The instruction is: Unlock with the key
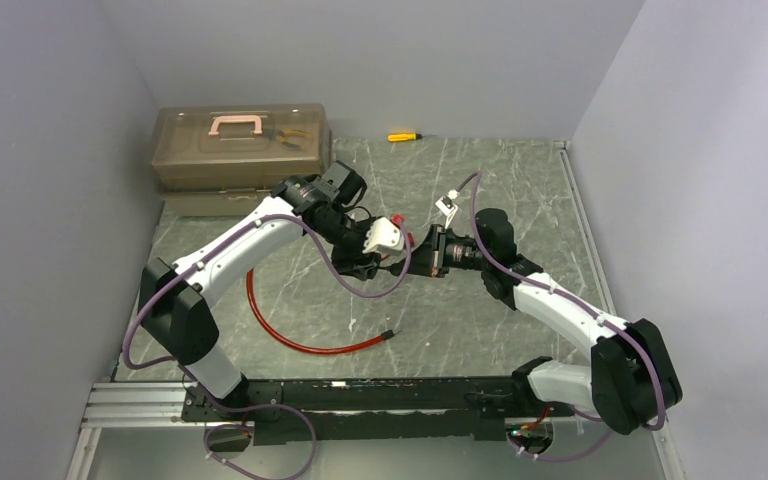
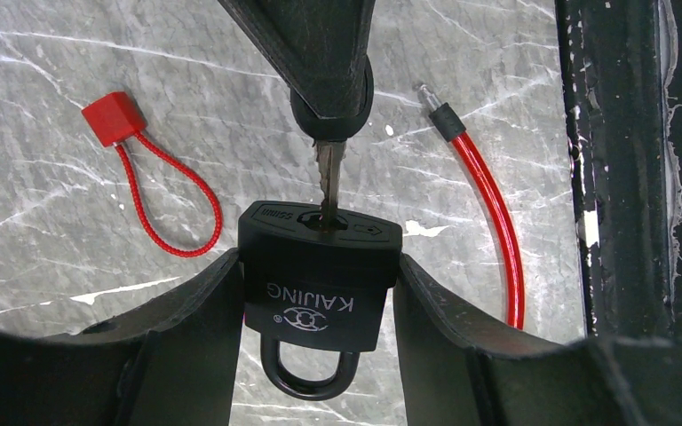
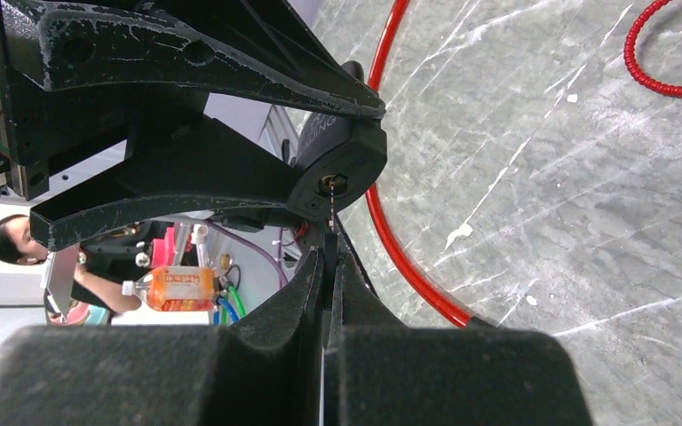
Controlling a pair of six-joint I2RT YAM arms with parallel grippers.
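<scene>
A black padlock (image 2: 320, 275) marked KAIJING sits clamped between my left gripper's fingers (image 2: 186, 337), held above the table with its shackle closed. My left gripper (image 1: 365, 262) is shut on it. A metal key (image 2: 327, 182) with a black head stands in the padlock's keyhole. My right gripper (image 3: 330, 253) is shut on the key's head, its fingers pressed flat on it. In the right wrist view the padlock's keyhole end (image 3: 342, 173) shows with the thin key blade (image 3: 329, 209) entering it. In the top view my right gripper (image 1: 412, 258) meets the left one mid-table.
A red cable (image 1: 300, 335) lies on the marble table near the front; it also shows in the left wrist view (image 2: 497, 222). A red tag with a cord loop (image 2: 155, 177) lies beside it. A brown toolbox (image 1: 240, 145) stands at the back left; a yellow screwdriver (image 1: 404, 136) lies at the back.
</scene>
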